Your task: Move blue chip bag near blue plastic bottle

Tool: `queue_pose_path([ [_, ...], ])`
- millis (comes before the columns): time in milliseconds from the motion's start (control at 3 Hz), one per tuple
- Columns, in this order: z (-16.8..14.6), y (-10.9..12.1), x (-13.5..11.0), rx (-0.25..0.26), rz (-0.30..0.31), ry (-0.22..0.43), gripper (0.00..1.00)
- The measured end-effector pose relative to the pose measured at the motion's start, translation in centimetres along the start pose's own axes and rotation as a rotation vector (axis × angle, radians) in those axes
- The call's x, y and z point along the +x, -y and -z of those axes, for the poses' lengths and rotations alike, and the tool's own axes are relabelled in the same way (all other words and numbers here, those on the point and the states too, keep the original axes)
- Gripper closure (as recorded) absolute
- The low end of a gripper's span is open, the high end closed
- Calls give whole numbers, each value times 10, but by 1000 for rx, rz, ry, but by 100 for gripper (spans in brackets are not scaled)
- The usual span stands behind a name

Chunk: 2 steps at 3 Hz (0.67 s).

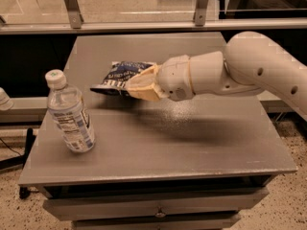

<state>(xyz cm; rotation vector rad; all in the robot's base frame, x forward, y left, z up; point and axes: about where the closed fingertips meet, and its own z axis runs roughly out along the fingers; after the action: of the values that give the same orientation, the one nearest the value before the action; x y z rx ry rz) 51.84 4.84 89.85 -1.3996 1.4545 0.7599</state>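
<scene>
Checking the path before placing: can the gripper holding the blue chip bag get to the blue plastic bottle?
Probably yes. The gripper, shut on the blue chip bag, hangs over the table near the blue plastic bottle; nothing stands between them.

- Arm (268,66): one, white, entering from the right edge; bent at a rounded elbow, forearm running leftward, roughly level.
- Wrist (180,78): rounded white housing at the forearm's left end.
- Gripper (130,84): tan fingers pointing left, left of centre, clamped on the blue chip bag (122,71).
</scene>
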Motion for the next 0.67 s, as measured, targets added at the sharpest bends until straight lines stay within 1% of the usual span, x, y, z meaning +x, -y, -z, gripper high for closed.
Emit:
queue_pose_path([
  [333,16,-41,-5,-55,-52,4,100],
  [667,22,-70,-10,-97,-94,15,100],
])
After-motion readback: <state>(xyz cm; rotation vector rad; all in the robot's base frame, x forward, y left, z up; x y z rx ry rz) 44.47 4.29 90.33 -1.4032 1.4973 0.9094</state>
